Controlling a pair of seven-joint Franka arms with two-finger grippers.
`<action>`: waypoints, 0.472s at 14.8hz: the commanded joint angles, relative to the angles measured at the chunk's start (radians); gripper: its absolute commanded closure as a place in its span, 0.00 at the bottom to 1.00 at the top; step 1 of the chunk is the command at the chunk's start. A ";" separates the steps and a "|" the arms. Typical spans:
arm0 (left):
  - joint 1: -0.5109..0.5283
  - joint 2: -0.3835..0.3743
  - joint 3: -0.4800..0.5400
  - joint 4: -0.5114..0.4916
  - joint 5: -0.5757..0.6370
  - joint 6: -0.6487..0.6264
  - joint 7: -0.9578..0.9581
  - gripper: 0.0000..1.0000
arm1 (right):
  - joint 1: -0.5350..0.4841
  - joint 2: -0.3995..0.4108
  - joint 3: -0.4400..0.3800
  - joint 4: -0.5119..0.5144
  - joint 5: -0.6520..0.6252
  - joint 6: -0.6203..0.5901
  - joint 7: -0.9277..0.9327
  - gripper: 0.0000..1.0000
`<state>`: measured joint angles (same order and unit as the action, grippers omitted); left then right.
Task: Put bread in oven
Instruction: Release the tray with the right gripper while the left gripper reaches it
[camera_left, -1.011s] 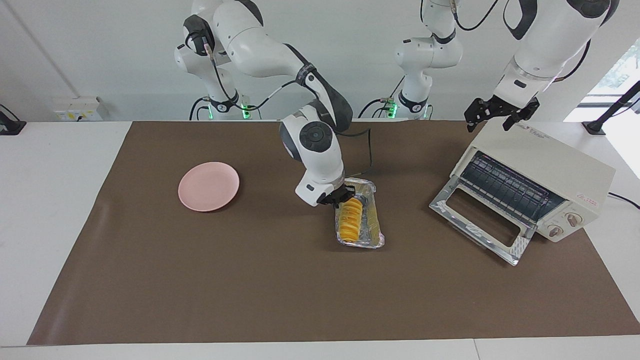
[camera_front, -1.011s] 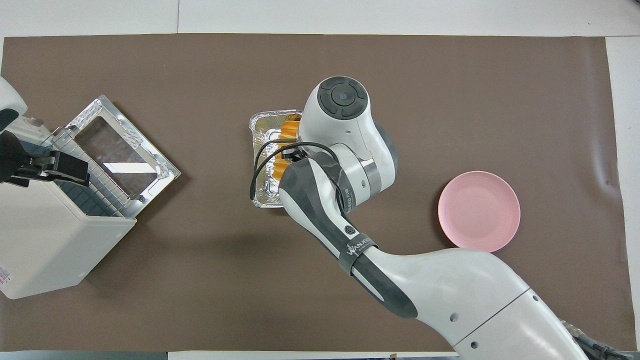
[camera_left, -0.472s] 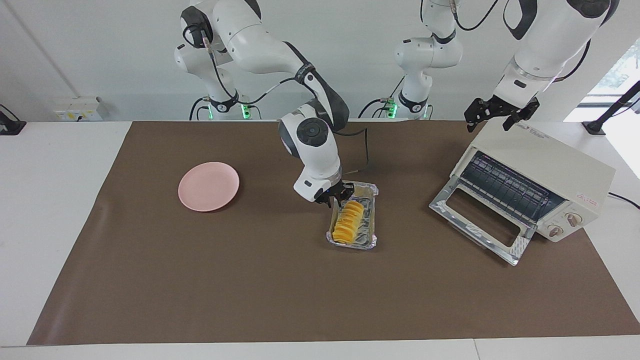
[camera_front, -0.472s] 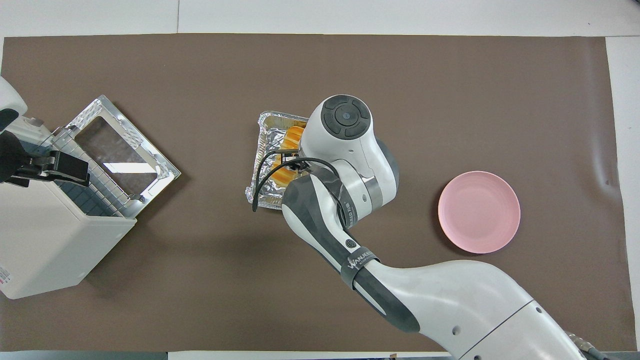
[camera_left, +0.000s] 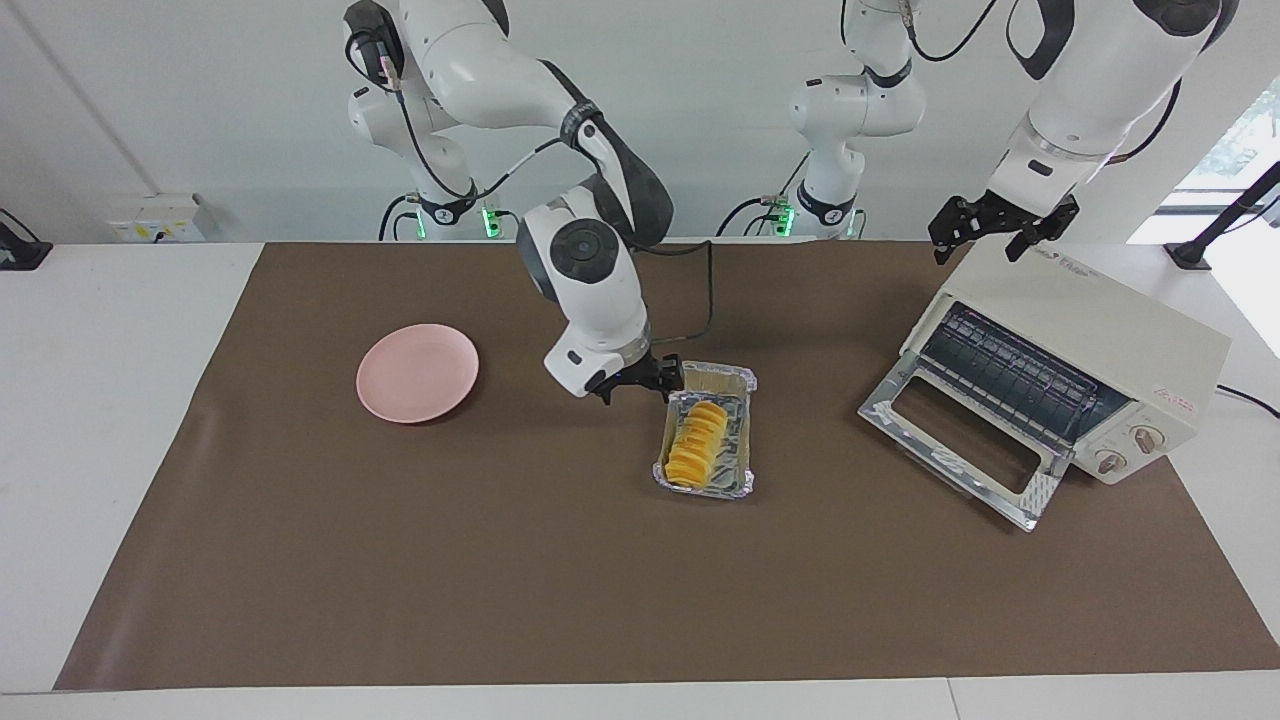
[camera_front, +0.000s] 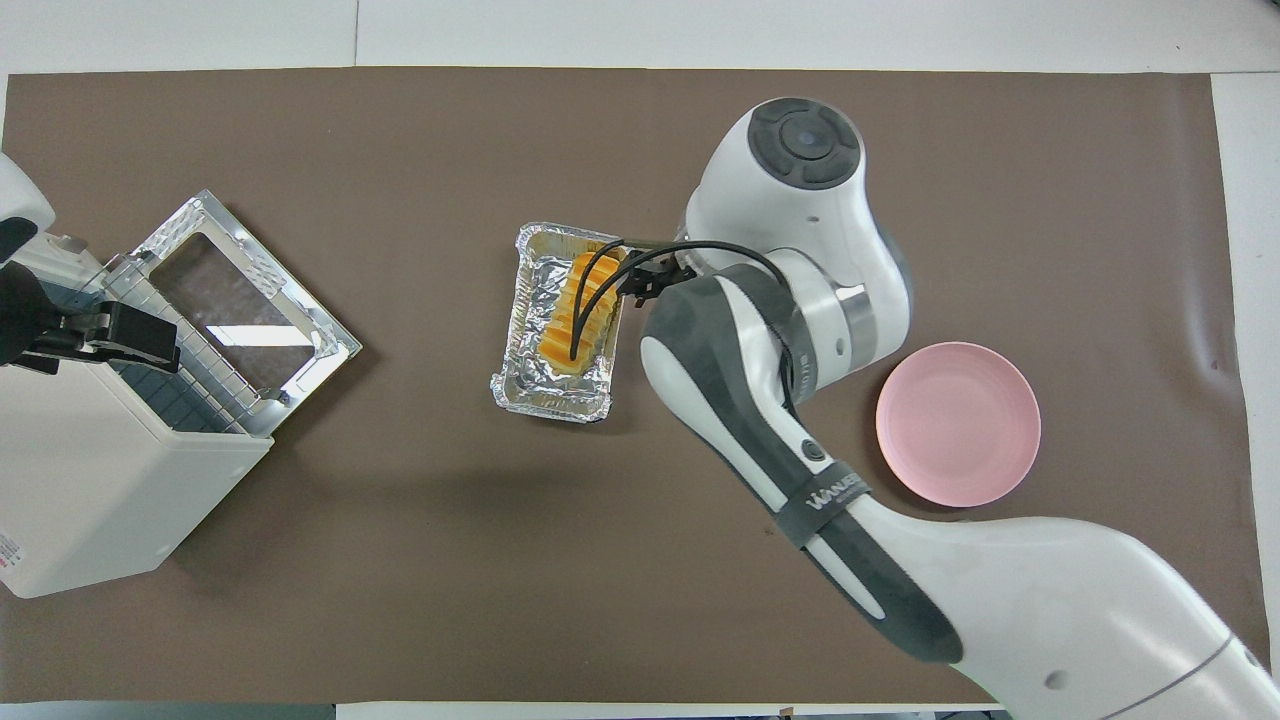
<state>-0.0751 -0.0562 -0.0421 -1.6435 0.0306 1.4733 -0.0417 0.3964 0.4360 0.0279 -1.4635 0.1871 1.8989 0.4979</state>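
The right gripper (camera_left: 640, 383) hangs empty, fingers seemingly parted, beside the foil tray (camera_left: 742, 382) where the bread (camera_left: 696, 442) lies. A grazed rim could drag the tray. The left gripper (camera_left: 1000, 228) waits, spread, over the open oven (camera_left: 1090, 335).

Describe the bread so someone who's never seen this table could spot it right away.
Start at the brown mat that covers the table, and find the crinkled silver foil tray near its middle, between the pink plate and the white oven. The bread lies in that tray: a ridged row of golden-orange round slices, the only food in sight.
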 joint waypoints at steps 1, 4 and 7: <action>-0.063 -0.043 -0.033 -0.035 -0.014 0.004 -0.004 0.00 | -0.108 -0.069 0.004 -0.015 0.006 -0.081 -0.099 0.00; -0.203 -0.039 -0.051 -0.039 -0.014 0.091 -0.090 0.00 | -0.207 -0.127 -0.002 -0.023 -0.097 -0.152 -0.249 0.00; -0.354 0.097 -0.053 0.026 -0.064 0.211 -0.304 0.00 | -0.284 -0.166 0.000 -0.023 -0.216 -0.216 -0.445 0.00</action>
<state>-0.3399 -0.0544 -0.1091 -1.6513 0.0059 1.5969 -0.2301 0.1540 0.3071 0.0149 -1.4641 0.0145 1.7115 0.1603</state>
